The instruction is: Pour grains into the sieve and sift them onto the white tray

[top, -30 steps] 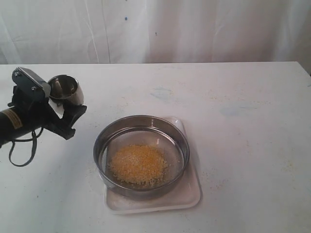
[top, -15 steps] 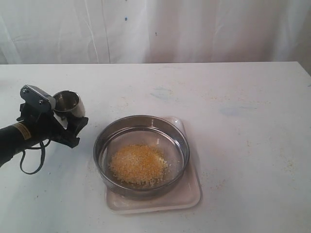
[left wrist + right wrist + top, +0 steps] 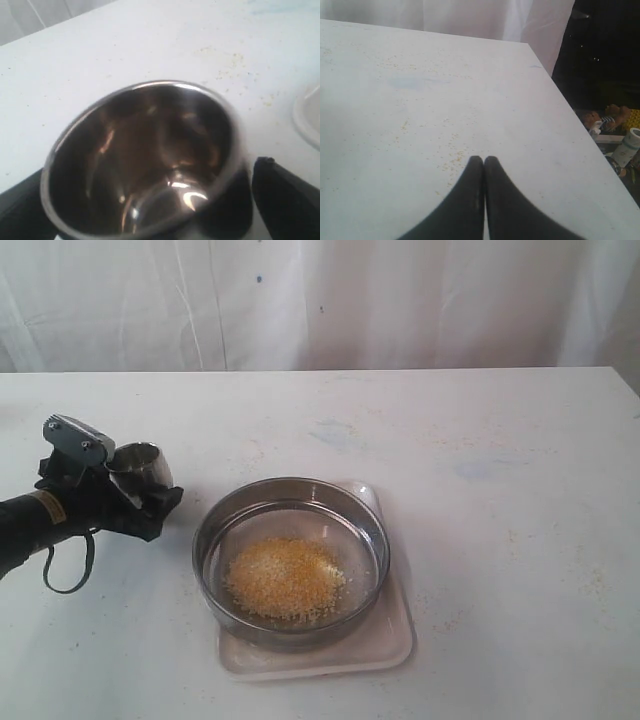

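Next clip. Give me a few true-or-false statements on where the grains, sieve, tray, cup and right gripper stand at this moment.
The grains lie in the sieve. True.
The sieve stands clear of the white tray. False: it rests on it.
The steel cup is full of grains. False: the left wrist view shows it empty.
The right gripper is shut. True.
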`<state>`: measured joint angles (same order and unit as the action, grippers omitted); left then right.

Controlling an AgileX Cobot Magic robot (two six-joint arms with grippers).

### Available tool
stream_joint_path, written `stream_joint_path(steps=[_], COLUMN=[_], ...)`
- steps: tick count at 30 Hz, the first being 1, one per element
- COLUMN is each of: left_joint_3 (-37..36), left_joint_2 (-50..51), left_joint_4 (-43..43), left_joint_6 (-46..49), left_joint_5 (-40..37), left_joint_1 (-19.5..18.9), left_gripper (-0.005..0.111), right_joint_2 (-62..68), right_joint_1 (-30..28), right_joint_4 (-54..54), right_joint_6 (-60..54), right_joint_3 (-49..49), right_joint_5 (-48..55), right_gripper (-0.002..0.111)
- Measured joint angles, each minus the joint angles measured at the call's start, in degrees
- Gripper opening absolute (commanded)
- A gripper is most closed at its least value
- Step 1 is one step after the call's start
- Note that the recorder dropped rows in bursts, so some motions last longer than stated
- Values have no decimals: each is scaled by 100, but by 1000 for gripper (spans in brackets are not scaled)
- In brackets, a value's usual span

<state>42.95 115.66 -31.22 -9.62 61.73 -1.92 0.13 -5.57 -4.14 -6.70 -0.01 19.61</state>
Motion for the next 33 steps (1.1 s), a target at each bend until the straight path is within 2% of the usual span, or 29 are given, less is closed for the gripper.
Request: stream_joint_path(steps=[6,8,13,15,16,17,18,19,20,21,22,23,24,25,26,30,33], left_joint_3=[-119,-295,-348,-351,-351,-351,-351,-279,-216,-75,-45,-20,-20,-102,-255,-910,-1390], left_joint_2=[-194,-794,-2837,-3923,-4278,-4943,-5185,-5734,-5925,-6319,-6459,-6628,-6667,-6732,-6822,-7411,-8024], left_joint_4=[11,1,-205,-205,-146,82,201,622,890,1308,1389,1491,1520,1520,1479,685,326], left_joint_6=[-84,-84,-60,-60,-60,-60,-60,-60,-18,185,301,564,591,476,61,-1576,-2037], left_joint_5=[56,-53,-896,-1182,-1272,-1699,-1973,-2999,-3646,-5017,-5507,-6512,-6857,-7598,-8024,-8336,-8552], left_joint_1=[0,0,0,0,0,0,0,0,0,-8,-8,-8,-8,-8,-8,-8,-8], left_gripper=[105,105,105,105,100,95,73,60,21,1,0,0,0,0,0,0,0], right_joint_2=[0,0,0,0,0,0,0,0,0,0,0,0,0,0,0,0,0], right_joint_1=[0,0,0,0,0,0,0,0,0,0,0,0,0,0,0,0,0], right_joint_4=[0,0,0,0,0,0,0,0,0,0,0,0,0,0,0,0,0], right_joint_6=[0,0,0,0,0,0,0,0,0,0,0,0,0,0,0,0,0], right_joint_3=[0,0,0,0,0,0,0,0,0,0,0,0,0,0,0,0,0], right_joint_5=[0,0,0,0,0,0,0,0,0,0,0,0,0,0,0,0,0], right_gripper=[0,0,0,0,0,0,0,0,0,0,0,0,0,0,0,0,0])
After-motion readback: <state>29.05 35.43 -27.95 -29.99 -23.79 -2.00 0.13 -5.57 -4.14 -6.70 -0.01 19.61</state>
